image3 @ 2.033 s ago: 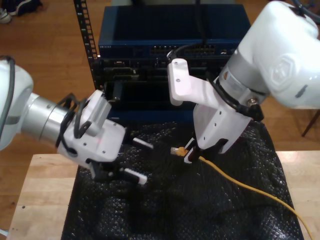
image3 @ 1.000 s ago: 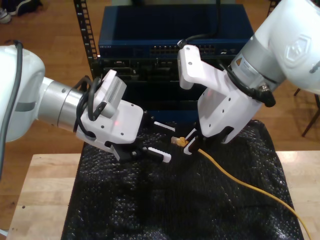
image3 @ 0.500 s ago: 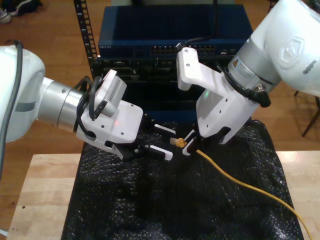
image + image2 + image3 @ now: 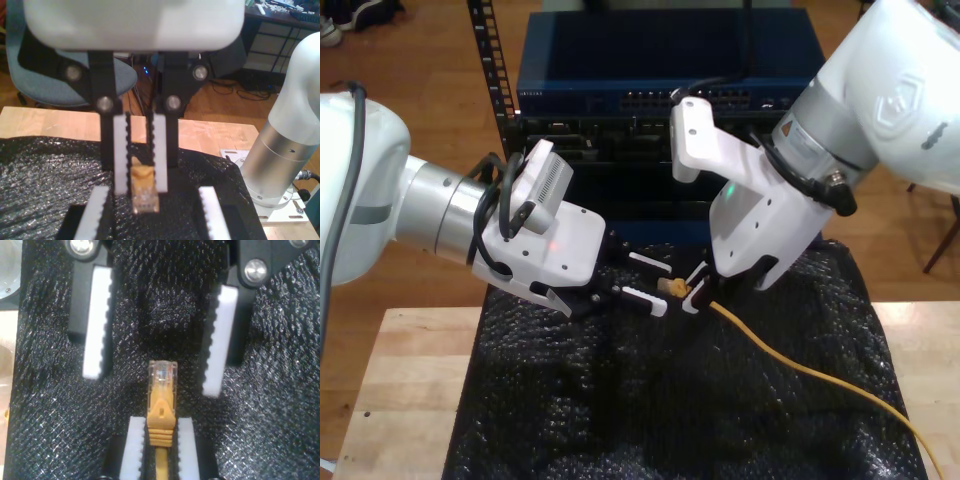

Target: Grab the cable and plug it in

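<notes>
**First wrist view.** The first gripper (image 4: pixel 141 186) has its two white ribbed pads (image 4: pixel 159 150) drawn close together, pinching the cable (image 4: pixel 145 196) just behind the plug. The clear-yellowish plug pokes out past the fingertips, its long axis in line with the fingers and pointing away from the wrist. The orange boot sits between the pads. Beyond the plug, the second gripper's two white toothed fingers (image 4: pixel 96 216) stand wide apart, one to each side of the plug's line. Under the fingers lies a black bubble-textured mat (image 4: pixel 45 175) on a pale wooden table (image 4: pixel 50 122).

**Second wrist view.** The second gripper (image 4: pixel 153 380) is spread wide and holds nothing. Its sawtooth pads (image 4: pixel 96 320) are white on black backing. The cable (image 4: pixel 161 407) points straight away from this wrist, plug tip just reaching the gap between the fingertips without touching either. Gold contacts show faintly through the clear plug body, and the boot is ribbed orange rubber. The first gripper's pads (image 4: pixel 133 445) clamp the boot from both sides.

**Exterior view.** The first arm reaches down steeply, wrist tilted, and the first gripper (image 4: pixel 692 293) is closed on the cable (image 4: pixel 800 370). The second arm comes in low and nearly level, and the second gripper (image 4: pixel 658 283) faces it with fingers parted. The plug (image 4: pixel 672 288) points from the first gripper toward the second. The thin yellow cord trails away behind the first gripper across the mat (image 4: pixel 620 410). Behind both grippers stands a dark blue equipment rack (image 4: pixel 660 60).
</notes>
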